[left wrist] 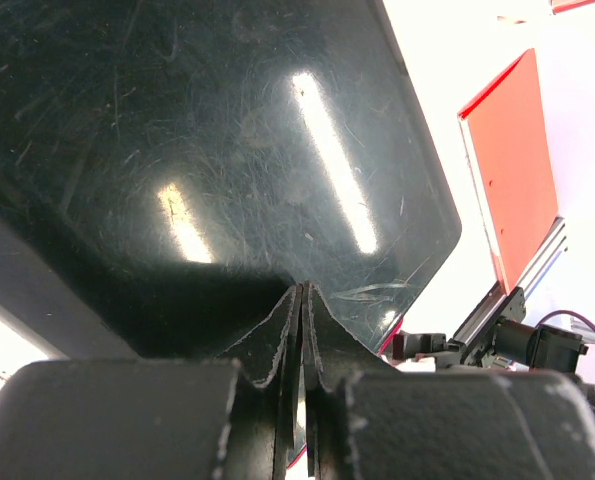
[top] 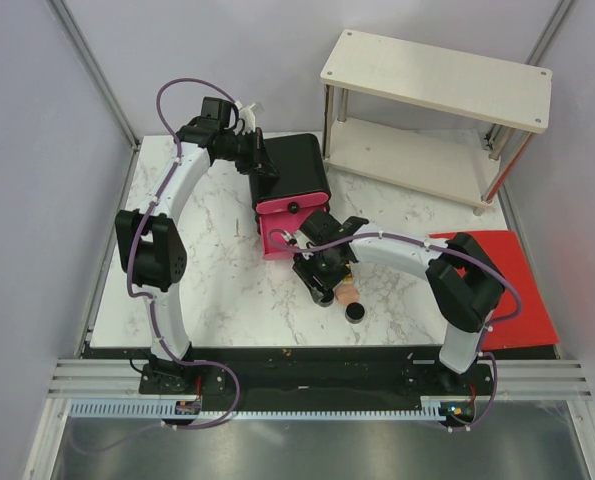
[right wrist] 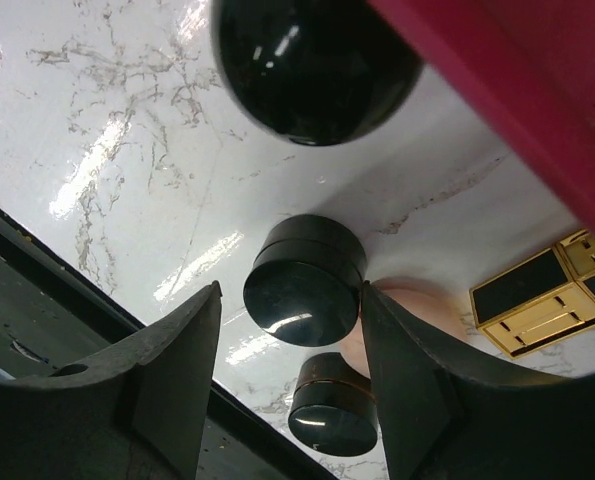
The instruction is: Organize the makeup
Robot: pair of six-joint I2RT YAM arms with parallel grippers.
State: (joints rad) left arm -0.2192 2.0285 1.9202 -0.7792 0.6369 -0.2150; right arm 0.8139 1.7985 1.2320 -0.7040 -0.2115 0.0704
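In the right wrist view a round black jar point(right wrist: 302, 290) stands on the marble between the open fingers of my right gripper point(right wrist: 291, 285), its right side close to or touching the right finger point(right wrist: 417, 380). A second black jar point(right wrist: 334, 415) stands nearer the table's front edge, also seen in the top view point(top: 355, 313). A peach puff point(right wrist: 402, 305) lies beside them, partly hidden by the finger, and a gold-black case point(right wrist: 537, 300) lies to the right. My right gripper point(top: 324, 287) hangs just before the pink drawer. My left gripper point(left wrist: 302, 288) is shut against the black box's top point(left wrist: 197, 150).
The black box point(top: 295, 170) with an open pink drawer point(top: 282, 235) and its black knob point(right wrist: 312, 60) stands mid-table. A white two-level shelf point(top: 437, 100) is at the back right. A red board point(top: 507, 290) lies at the right edge.
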